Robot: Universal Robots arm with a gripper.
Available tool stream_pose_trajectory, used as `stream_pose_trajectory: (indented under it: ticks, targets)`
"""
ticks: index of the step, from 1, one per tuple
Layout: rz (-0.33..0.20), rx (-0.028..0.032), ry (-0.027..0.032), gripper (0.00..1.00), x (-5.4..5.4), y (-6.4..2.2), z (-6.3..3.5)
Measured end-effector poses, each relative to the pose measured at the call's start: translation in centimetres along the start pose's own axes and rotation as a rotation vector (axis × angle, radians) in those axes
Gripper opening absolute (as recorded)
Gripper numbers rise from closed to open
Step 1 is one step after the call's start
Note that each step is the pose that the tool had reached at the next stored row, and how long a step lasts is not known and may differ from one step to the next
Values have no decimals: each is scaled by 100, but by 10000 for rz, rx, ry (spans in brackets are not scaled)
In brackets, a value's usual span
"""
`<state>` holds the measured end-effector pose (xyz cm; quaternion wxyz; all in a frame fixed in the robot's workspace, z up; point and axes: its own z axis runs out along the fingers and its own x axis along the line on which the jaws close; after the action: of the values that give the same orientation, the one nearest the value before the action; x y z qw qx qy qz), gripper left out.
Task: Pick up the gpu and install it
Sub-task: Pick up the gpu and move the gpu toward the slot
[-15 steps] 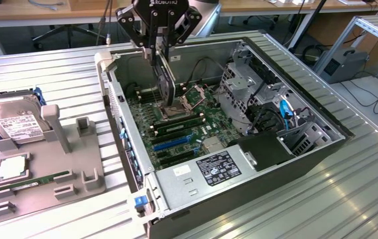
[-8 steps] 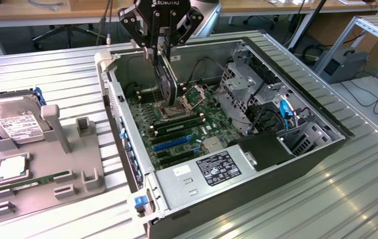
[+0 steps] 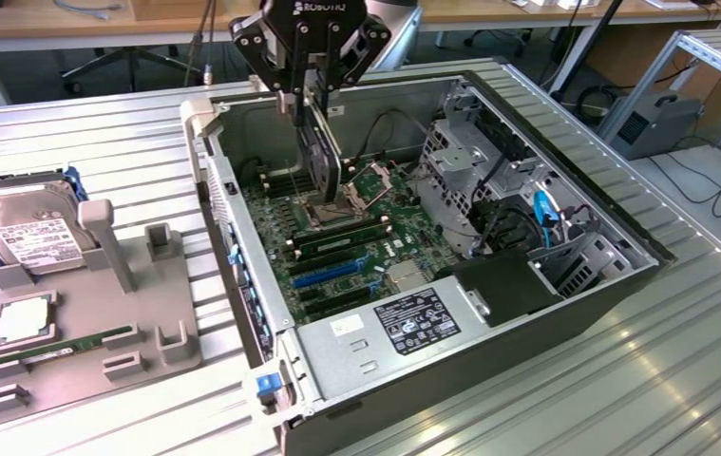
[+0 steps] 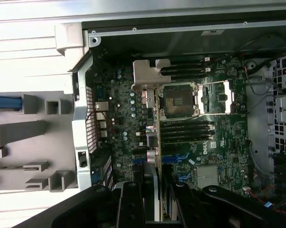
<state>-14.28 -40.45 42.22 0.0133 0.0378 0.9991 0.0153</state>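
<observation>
The hand [image 3: 313, 93] was clamped on the upper end of the gpu [image 3: 323, 157], holding the card upright inside the open computer case [image 3: 588, 285] on the bench [image 3: 664, 380], above the motherboard [image 3: 350, 258] and over its processor socket [image 3: 334, 214].

I see the case [image 3: 500, 370] open on top, free to come down into; my gripper [image 3: 313, 95], clamped on the gpu [image 3: 322, 157], hangs over the motherboard [image 3: 360, 249]; the raised CPU socket frame [image 3: 367, 187] stands just beside the card; drive cage [image 3: 462, 166] and cables [image 3: 544, 214] crowd the exterior view's right; the power supply [image 3: 392, 328] blocks the near end; the perforated rear wall [image 3: 224, 223] closes the left.
</observation>
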Motion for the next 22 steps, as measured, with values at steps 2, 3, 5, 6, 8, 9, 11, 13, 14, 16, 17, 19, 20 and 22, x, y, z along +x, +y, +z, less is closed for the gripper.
stream_pose_trajectory:
  ticks: [2,3,5,6,8,9,11,13,14,16,17,19,20,22]
  targets:
    - [0,0,0,27,-14,1,8]
    - [1,0,0,27,-20,1,11]
    - [0,1,0,27,-29,2,16]
    - [0,1,0,27,-33,2,18]
    - [0,0,0,27,-41,3,22]
    - [0,0,0,27,-44,3,25]
    - [0,0,0,27,-52,3,32]
    - [0,0,0,27,-59,3,40]
    - [0,0,0,27,-62,4,44]
    - [1,2,0,27,-68,4,52]
    - [1,2,0,27,-69,4,55]
    - [1,2,0,27,-75,4,62]
    - [1,3,0,27,-77,4,66]
    - [0,3,1,27,-82,4,73]
